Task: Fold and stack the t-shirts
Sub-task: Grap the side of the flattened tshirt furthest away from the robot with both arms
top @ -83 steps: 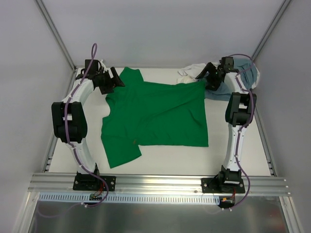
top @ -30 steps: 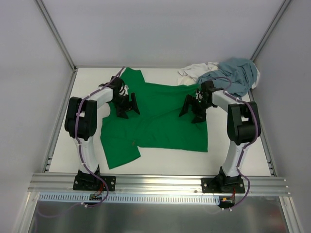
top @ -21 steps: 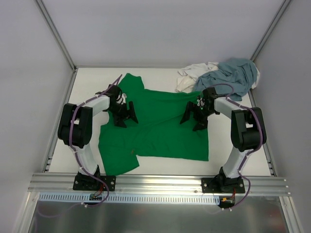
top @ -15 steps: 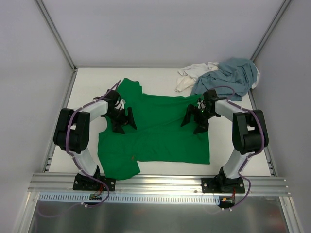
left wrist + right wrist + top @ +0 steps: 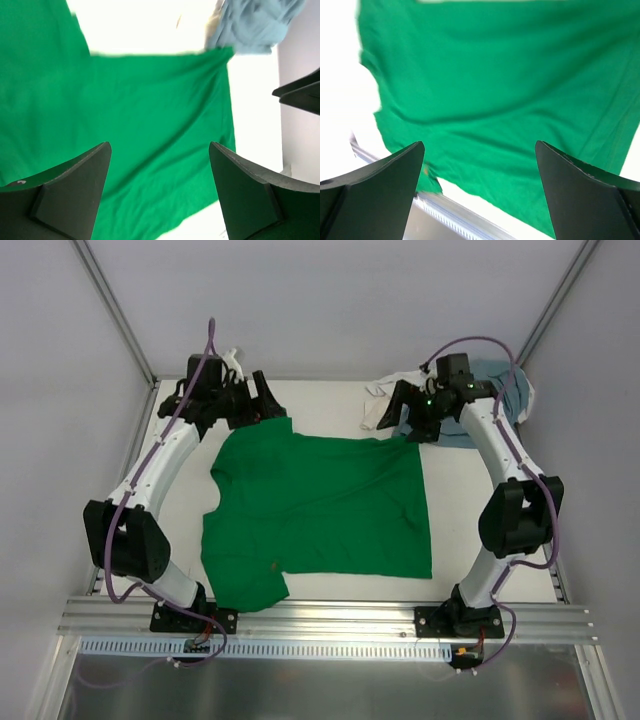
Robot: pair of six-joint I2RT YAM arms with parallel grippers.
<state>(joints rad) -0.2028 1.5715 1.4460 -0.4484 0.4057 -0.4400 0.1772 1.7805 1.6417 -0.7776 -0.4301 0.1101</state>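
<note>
The bright green t-shirt (image 5: pixel 320 505) lies spread flat on the table, one sleeve pointing to the near left. It fills the left wrist view (image 5: pixel 150 115) and the right wrist view (image 5: pixel 495 90). My left gripper (image 5: pixel 256 400) is open and empty, raised over the shirt's far left corner; its jaws stand wide apart (image 5: pixel 160 192). My right gripper (image 5: pixel 404 412) is open and empty above the shirt's far right corner (image 5: pixel 480 192). The grey-blue t-shirt (image 5: pixel 508 388) and the white t-shirt (image 5: pixel 377 406) lie crumpled at the far right, partly hidden by my right arm.
The grey-blue heap also shows in the left wrist view (image 5: pixel 255 22). The enclosure's walls stand close behind and beside the table. An aluminium rail (image 5: pixel 330 618) runs along the near edge and shows in the right wrist view (image 5: pixel 455 220).
Both grippers were low on the shirt's middle, sliding toward the near edge. They have now lifted off and swung back to the far edge. The shirt lies flatter and nearer.
</note>
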